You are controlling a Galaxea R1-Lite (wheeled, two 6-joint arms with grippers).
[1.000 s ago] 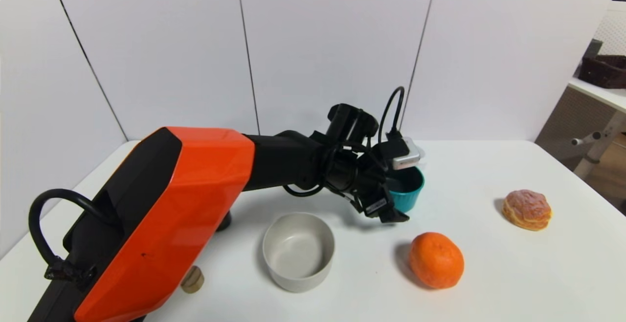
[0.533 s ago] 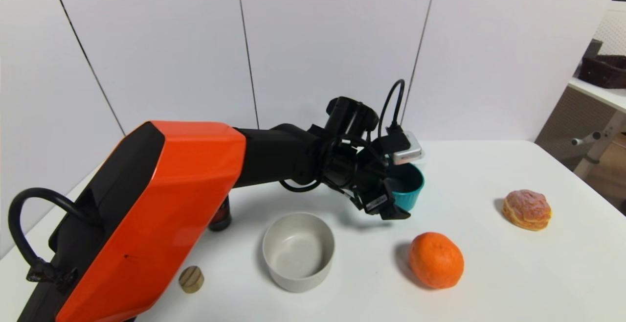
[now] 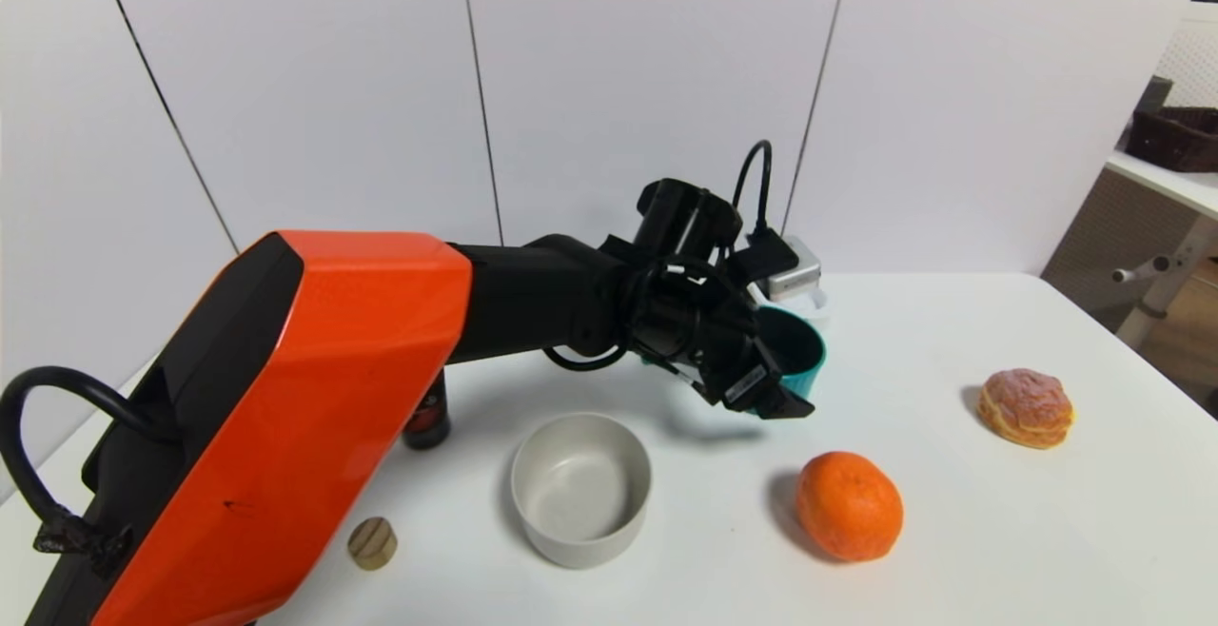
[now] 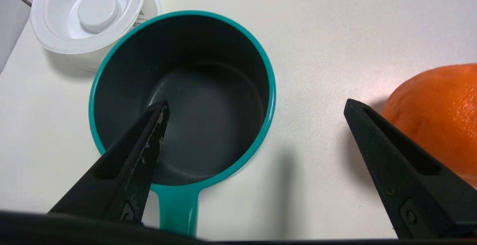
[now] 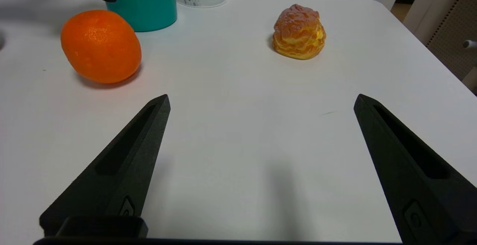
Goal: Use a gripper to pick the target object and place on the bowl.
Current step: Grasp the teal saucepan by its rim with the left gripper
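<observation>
Teal saucepan point(image 4: 193, 99) stands upright on the white table point(image 3: 952, 531), just in front of a round white dish point(image 4: 89, 14) and beyond the off-white bowl point(image 3: 580, 488). From the head view the left gripper point(image 3: 771, 388) hides most of the pan; the left wrist view shows the dark inside and the teal handle pointing back toward the wrist. That gripper is spread wide, one finger point(image 4: 149, 140) over the pan's mouth, the other outside it near the orange point(image 4: 439, 114), grasping nothing. The right wrist view alone shows the right gripper point(image 5: 261, 103), likewise spread and empty, low over bare table, the pastry point(image 5: 299, 32) beyond it.
</observation>
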